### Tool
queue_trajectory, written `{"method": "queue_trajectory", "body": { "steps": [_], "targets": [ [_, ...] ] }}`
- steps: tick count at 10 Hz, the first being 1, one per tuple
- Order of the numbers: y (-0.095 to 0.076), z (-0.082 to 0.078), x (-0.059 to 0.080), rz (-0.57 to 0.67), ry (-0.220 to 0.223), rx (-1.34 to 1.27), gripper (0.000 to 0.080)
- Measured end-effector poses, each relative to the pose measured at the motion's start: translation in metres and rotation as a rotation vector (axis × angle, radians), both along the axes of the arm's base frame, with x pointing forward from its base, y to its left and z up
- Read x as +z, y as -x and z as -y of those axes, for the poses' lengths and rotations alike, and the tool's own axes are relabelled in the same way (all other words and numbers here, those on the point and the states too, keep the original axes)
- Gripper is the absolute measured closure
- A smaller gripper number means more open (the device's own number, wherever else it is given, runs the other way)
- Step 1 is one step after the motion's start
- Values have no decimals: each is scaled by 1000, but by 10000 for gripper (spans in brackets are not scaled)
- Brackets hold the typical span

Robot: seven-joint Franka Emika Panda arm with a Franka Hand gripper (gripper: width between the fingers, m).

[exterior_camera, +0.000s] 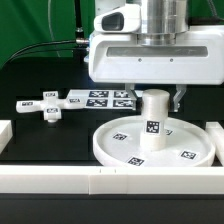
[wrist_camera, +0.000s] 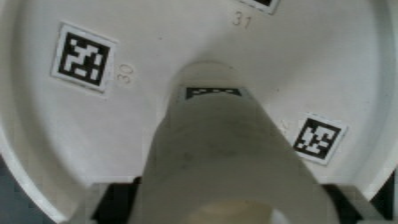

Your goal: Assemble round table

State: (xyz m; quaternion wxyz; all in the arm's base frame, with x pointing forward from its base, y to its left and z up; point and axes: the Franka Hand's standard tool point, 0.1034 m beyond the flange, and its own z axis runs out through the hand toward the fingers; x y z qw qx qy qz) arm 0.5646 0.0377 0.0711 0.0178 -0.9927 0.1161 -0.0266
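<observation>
The large rimmed round disc (exterior_camera: 120, 146) lies flat on the black table, tags facing up. The short thick cylinder leg (exterior_camera: 153, 122) stands upright at the disc's middle. My gripper (exterior_camera: 154, 98) comes down from above and is shut on the leg's upper end. In the wrist view the leg (wrist_camera: 222, 140) runs down from between the two dark fingers (wrist_camera: 118, 200) to the disc (wrist_camera: 125, 110). The small cross-shaped foot (exterior_camera: 48, 106) lies loose on the table towards the exterior view's left, apart from the disc.
The marker board (exterior_camera: 100, 97) lies flat behind the disc, next to the foot. White border rails run along the front (exterior_camera: 50, 180), the exterior view's left (exterior_camera: 4, 130) and the exterior view's right (exterior_camera: 215, 135). A green backdrop stands behind.
</observation>
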Motion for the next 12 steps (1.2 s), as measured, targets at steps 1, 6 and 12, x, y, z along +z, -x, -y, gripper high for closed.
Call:
{"method": "queue_trajectory", "body": {
  "steps": [1,6,12],
  "targets": [
    [0,0,0,-1,-5,-40,387],
    [0,5,0,-19,-84,-514,387],
    [0,5,-1,-46,-130,-900,387]
  ]
}}
